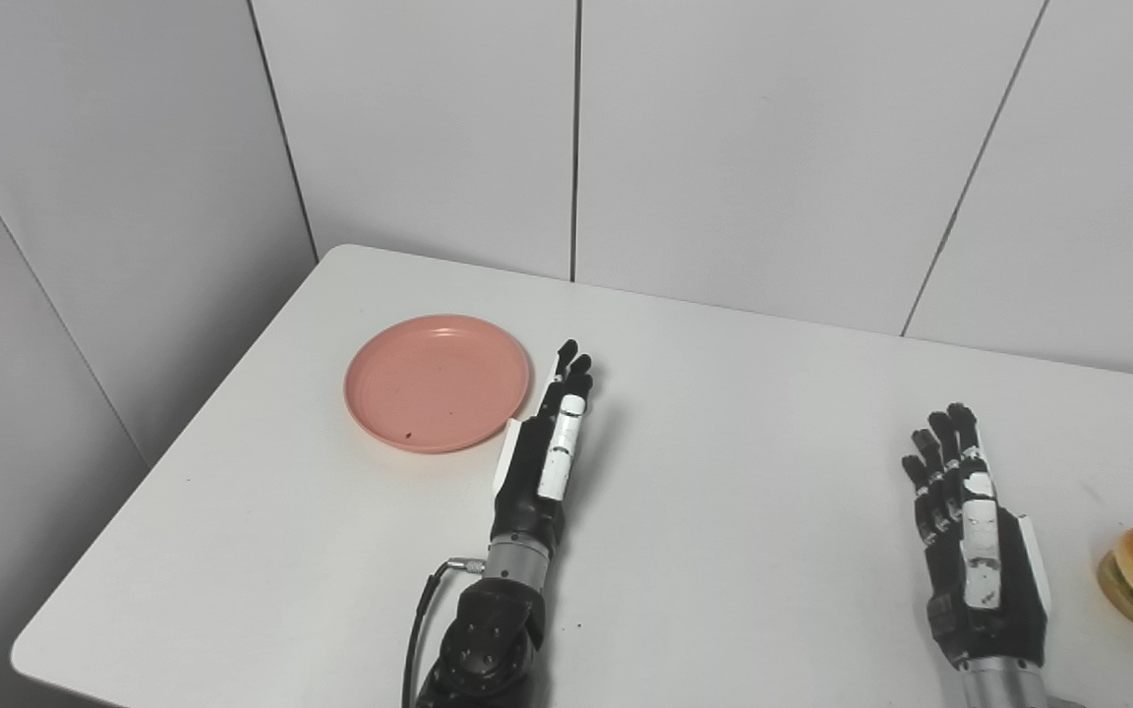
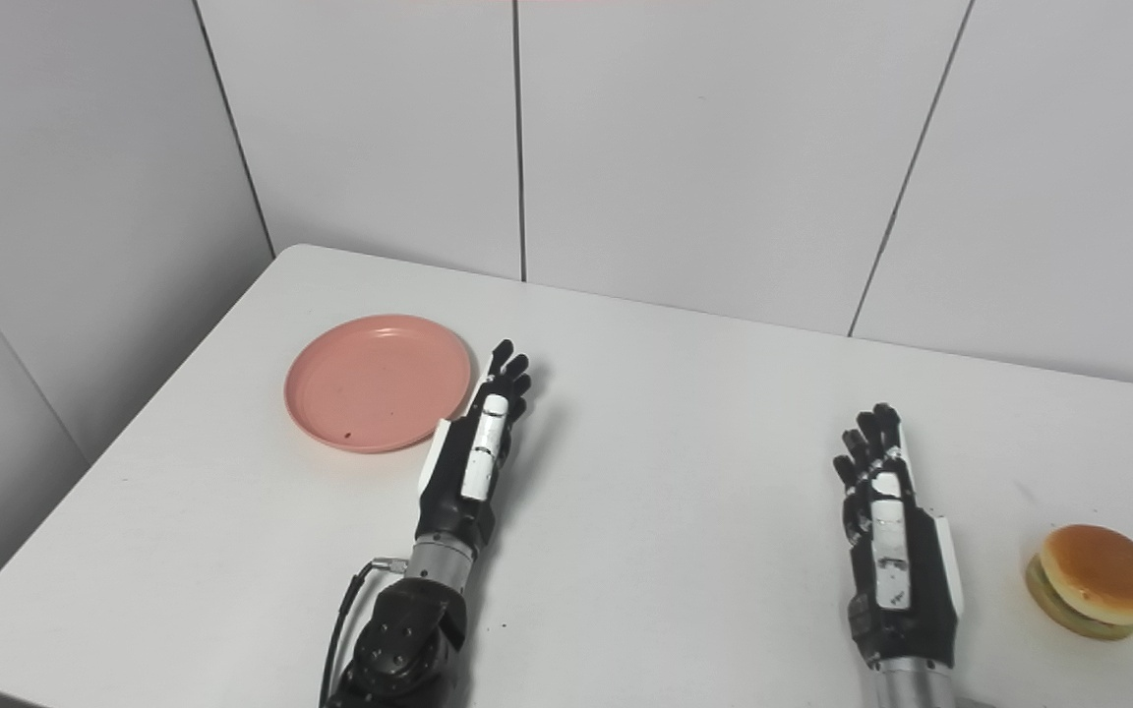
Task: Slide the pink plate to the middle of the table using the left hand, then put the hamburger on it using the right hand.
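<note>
— Where's the round pink plastic plate point(image 1: 437, 382) sitting?

— On the left part of the white rectangular table point(image 1: 724, 413), toward the far corner where the pale panelled wall point(image 1: 429, 118) meets it. It lies flat and carries nothing, apart from a small dark speck near its front rim.

— And the left hand point(image 2: 473, 447)?

— The black-and-white left hand is just beside the plate's right rim, edge-on, fingers stretched straight and pointing away from the robot. It holds nothing. Whether its side actually touches the rim I can't say from this angle; it looks very close, perhaps in contact.

— The burger?

— The hamburger with the glossy tan bun and a green layer beneath point(image 2: 1098, 580) is at the near right of the table, resting on the surface and tilted a little. In the left eye view the picture's right edge cuts it off.

— Is the right hand point(image 2: 889, 551) on it?

— No. The right hand is to the left of the hamburger, near it but apart, with a clear gap of tabletop between. Its fingers are extended and slightly spread, gripping nothing, thumb side of the hand facing up.
</note>
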`<state>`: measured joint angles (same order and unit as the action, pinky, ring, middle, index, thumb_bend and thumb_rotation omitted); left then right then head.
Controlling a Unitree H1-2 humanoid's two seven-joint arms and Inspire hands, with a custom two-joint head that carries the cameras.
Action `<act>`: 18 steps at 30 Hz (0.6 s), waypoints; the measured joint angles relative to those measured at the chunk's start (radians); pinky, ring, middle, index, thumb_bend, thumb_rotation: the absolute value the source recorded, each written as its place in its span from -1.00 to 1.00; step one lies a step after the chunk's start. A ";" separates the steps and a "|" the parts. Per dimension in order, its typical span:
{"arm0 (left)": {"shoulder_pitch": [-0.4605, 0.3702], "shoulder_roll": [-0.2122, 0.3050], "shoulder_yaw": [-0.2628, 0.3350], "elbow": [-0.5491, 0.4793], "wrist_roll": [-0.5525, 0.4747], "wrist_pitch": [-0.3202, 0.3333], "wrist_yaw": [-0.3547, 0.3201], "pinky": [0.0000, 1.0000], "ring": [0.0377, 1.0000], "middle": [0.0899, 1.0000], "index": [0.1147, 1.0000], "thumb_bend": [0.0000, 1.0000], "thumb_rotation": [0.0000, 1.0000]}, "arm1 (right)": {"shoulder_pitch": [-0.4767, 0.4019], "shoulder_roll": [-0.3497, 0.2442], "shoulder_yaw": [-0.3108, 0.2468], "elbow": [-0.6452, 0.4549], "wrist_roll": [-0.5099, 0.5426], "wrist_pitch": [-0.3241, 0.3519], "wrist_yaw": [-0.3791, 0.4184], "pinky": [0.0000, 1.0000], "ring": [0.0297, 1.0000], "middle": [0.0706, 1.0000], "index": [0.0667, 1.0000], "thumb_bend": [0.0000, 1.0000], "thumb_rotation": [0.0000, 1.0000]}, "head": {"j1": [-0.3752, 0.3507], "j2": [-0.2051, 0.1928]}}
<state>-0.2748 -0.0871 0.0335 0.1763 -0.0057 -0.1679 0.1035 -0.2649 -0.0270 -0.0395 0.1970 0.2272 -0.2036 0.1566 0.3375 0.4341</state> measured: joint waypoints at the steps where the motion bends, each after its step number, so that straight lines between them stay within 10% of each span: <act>1: 0.002 0.003 0.004 -0.015 -0.001 0.011 0.000 0.88 0.86 0.83 0.79 0.22 1.00 | -0.003 -0.002 0.000 0.004 0.000 -0.001 0.002 1.00 1.00 1.00 1.00 0.07 0.81 | 0.002 0.000; 18: -0.010 0.057 0.078 -0.154 -0.042 0.104 0.012 0.65 0.62 0.58 0.53 0.23 1.00 | -0.011 -0.008 -0.003 0.013 0.001 -0.013 0.008 1.00 1.00 1.00 1.00 0.08 0.74 | 0.009 -0.002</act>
<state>-0.2843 -0.0302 0.1118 0.0219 -0.0473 -0.0642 0.1157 -0.2760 -0.0349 -0.0421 0.2103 0.2285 -0.2169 0.1643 0.3467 0.4326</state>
